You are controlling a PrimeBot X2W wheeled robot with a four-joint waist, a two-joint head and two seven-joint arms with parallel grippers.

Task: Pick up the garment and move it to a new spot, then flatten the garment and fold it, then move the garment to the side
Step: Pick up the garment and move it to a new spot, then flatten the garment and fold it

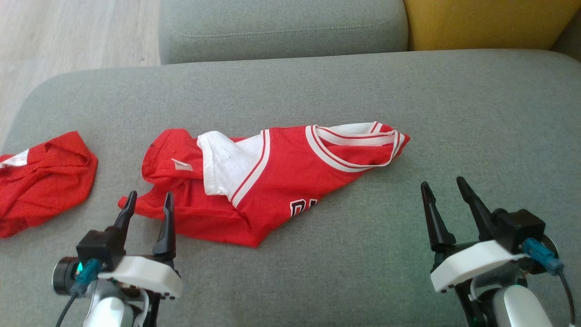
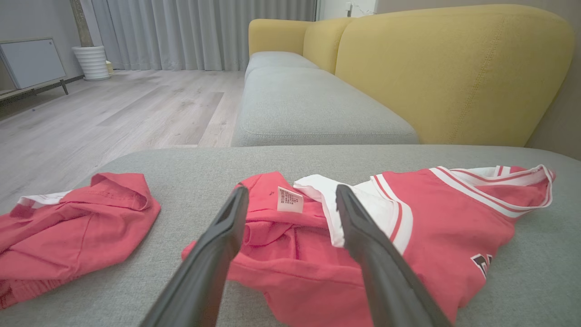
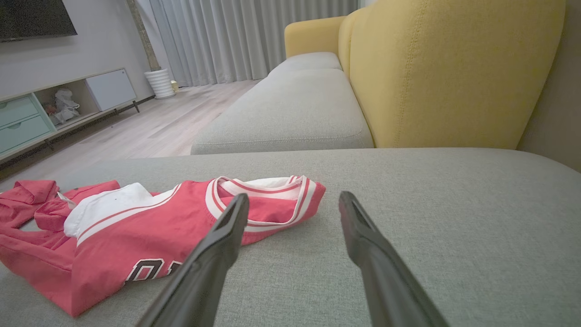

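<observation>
Jaws of the left claw (image 1: 150, 194) stand fully apart and grip nothing. Its tips sit over the near left corner of the garment (image 1: 281, 177), straddling the bunched cloth by the white label (image 1: 181, 165); whether they touch the fabric I cannot tell. The right claw (image 1: 442, 181) is equally wide and empty, over bare grey sofa cushion (image 1: 408, 113), near and to the right of the jersey and apart from its striped collar (image 1: 358, 145).

The red jersey lies crumpled across the middle of the cushion, collar to the far right, a white panel (image 1: 227, 163) flopped over its centre.

The pickup looks to be the step in hand. It would go best if the left claw came straight down onto the raised ridge of cloth, so it pinches real thickness and not the cushion weave. The right claw should probably reach for the collar end, so both ends lift together without dragging. Keep away from the second red garment (image 1: 45, 181) at the far left; the open cushion to the right suits a new spot.
</observation>
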